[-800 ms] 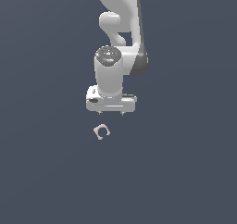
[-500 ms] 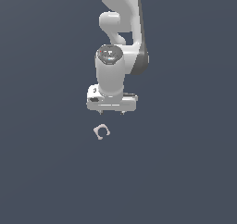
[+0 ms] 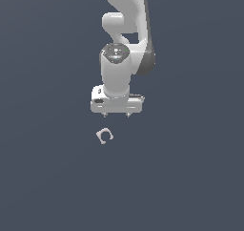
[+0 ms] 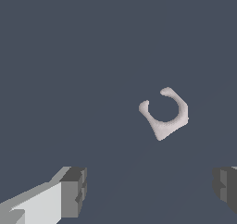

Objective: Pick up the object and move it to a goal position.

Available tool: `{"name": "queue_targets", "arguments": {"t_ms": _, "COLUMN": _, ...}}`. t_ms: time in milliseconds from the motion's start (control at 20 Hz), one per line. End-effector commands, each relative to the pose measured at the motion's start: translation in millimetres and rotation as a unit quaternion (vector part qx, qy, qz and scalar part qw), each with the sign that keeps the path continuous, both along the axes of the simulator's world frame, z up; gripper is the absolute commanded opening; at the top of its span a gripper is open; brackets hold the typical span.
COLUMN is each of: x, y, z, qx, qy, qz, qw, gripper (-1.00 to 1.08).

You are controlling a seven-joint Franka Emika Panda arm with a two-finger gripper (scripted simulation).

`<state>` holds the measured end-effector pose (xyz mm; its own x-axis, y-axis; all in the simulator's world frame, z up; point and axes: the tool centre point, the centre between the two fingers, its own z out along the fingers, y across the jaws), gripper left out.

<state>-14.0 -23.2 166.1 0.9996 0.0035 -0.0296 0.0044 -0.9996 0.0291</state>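
Ring (image 3: 104, 136) lies alone on bare floor (image 3: 190, 177), lower centre of exterior view; gripper (image 3: 116, 115) just above it, fingers spread wide, nothing between or around them

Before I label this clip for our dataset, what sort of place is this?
Most likely a bare simulated test scene, not a real room: a flat, featureless dark grey-blue ground, a smooth white robot arm with its gripper open, and one tiny pale C-shaped ring lying alone.
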Motion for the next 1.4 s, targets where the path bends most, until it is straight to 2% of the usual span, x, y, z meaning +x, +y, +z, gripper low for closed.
{"name": "queue_targets", "arguments": {"t_ms": 0, "x": 0.3, "y": -0.7, "z": -0.9, "qx": 0.000, "qy": 0.000, "qz": 0.003, "qw": 1.0000, "gripper": 1.00}}
{"name": "queue_targets", "arguments": {"t_ms": 350, "x": 3.8, "y": -7.2, "z": -9.7, "qx": 0.002, "qy": 0.000, "qz": 0.031, "qw": 0.9995, "gripper": 1.00}}
{"name": "queue_targets", "arguments": {"t_ms": 750, "x": 11.0, "y": -22.4, "z": -30.2, "qx": 0.006, "qy": -0.002, "qz": 0.094, "qw": 0.9955, "gripper": 1.00}}
{"name": "queue_targets", "arguments": {"t_ms": 1350, "x": 21.5, "y": -52.7, "z": -72.1, "qx": 0.014, "qy": -0.006, "qz": 0.218, "qw": 0.9757, "gripper": 1.00}}
